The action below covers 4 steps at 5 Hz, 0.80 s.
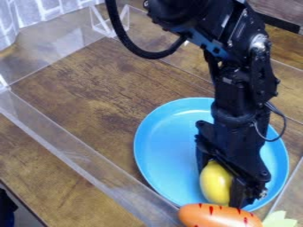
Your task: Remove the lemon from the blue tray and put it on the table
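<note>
My single camera looks down at a slant from above the dark brown wood-grain table, close in. The round sky-blue plastic tray sits toward four o'clock; my black robot arm enters at twelve to one o'clock.

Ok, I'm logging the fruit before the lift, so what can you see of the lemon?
The small bright-yellow, smooth, oval lemon sits low in the round sky-blue plastic tray, just behind the orange toy carrot. The black end effector covers its upper and right parts; whether it grips firmly is unclear. No damage shows.
</note>
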Each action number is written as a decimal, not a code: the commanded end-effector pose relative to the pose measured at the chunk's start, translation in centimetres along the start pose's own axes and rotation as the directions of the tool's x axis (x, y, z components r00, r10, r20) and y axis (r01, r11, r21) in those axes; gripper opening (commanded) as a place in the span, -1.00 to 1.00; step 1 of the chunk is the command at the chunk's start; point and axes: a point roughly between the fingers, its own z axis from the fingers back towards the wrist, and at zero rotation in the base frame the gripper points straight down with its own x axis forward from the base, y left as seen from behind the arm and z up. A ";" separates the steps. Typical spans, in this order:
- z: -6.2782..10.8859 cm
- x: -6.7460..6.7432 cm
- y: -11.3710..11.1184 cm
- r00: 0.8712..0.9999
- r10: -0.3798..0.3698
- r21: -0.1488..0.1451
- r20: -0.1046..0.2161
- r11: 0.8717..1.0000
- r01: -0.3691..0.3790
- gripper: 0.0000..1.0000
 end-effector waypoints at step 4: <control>-1.9 -0.8 0.0 0.997 -0.020 -0.038 -0.080 0.999 0.017 -1.00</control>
